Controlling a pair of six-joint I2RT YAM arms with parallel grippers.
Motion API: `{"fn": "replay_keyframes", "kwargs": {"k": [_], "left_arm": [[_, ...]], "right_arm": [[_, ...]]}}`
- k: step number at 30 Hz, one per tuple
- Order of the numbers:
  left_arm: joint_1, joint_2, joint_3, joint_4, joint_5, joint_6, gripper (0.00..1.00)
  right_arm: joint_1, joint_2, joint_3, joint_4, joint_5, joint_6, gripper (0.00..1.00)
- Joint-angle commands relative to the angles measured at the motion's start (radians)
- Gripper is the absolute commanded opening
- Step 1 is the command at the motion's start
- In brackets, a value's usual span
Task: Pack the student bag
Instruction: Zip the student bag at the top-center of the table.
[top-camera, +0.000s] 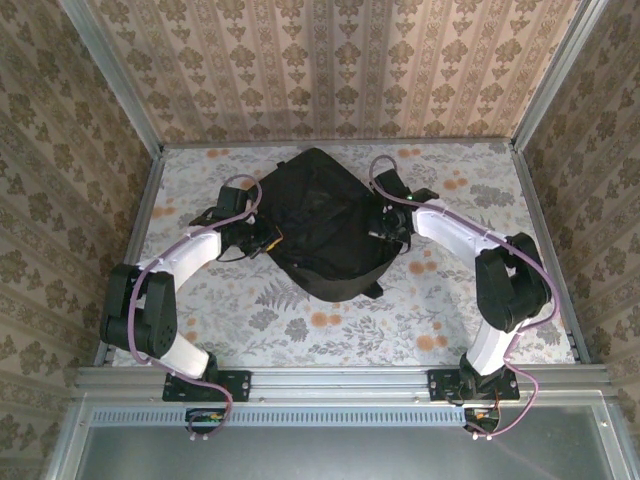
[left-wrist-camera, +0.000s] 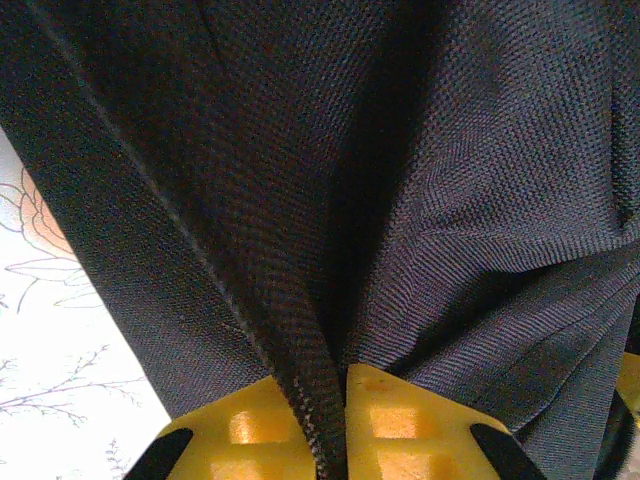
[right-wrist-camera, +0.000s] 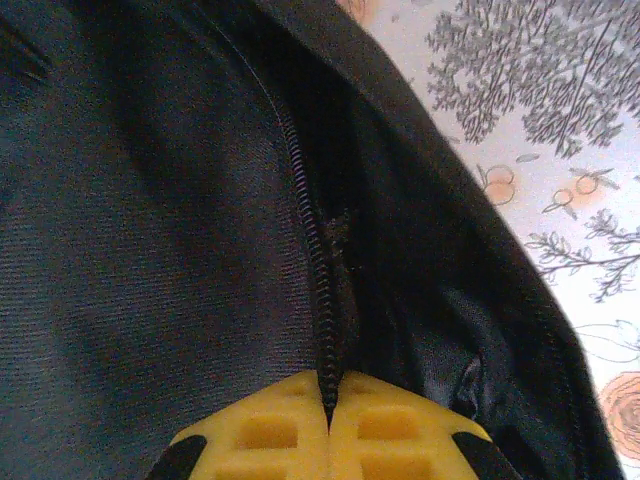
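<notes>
Table (top-camera: 330, 335) margin at front and sides of student bag (top-camera: 320, 225)

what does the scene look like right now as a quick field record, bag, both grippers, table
student bag: black, lying mid-table between the two arms
left gripper: shut, pinching a fold of the bag's fabric on its left side
right gripper: shut on the bag's zipper line on its right side
zipper: runs straight down into the right gripper's closed fingers
table: floral-print surface, bag resting on it
</notes>
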Motion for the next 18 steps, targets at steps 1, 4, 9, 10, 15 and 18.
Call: {"fn": "replay_keyframes", "kwargs": {"k": [1,4,9,10,15,18], "left_arm": [[0.015,0.002,0.0,-0.046,-0.063,0.039,0.0],[0.019,-0.004,0.001,-0.054,-0.074,0.043,0.0],[0.023,-0.009,0.006,-0.071,-0.089,0.056,0.0],[0.025,-0.009,0.009,-0.075,-0.093,0.059,0.0],[0.025,-0.009,0.008,-0.082,-0.104,0.066,0.0],[0.025,-0.01,0.011,-0.09,-0.114,0.075,0.0]], "right_arm": [[-0.031,-0.051,0.059,-0.021,0.128,-0.141,0.0],[-0.058,-0.046,0.082,-0.028,0.154,-0.173,0.0],[-0.091,-0.054,0.12,-0.016,0.133,-0.169,0.0],[-0.102,-0.062,0.122,-0.005,0.116,-0.162,0.0],[-0.138,-0.075,0.155,-0.008,0.07,-0.157,0.0],[-0.164,-0.072,0.174,-0.017,0.054,-0.154,0.0]]}}
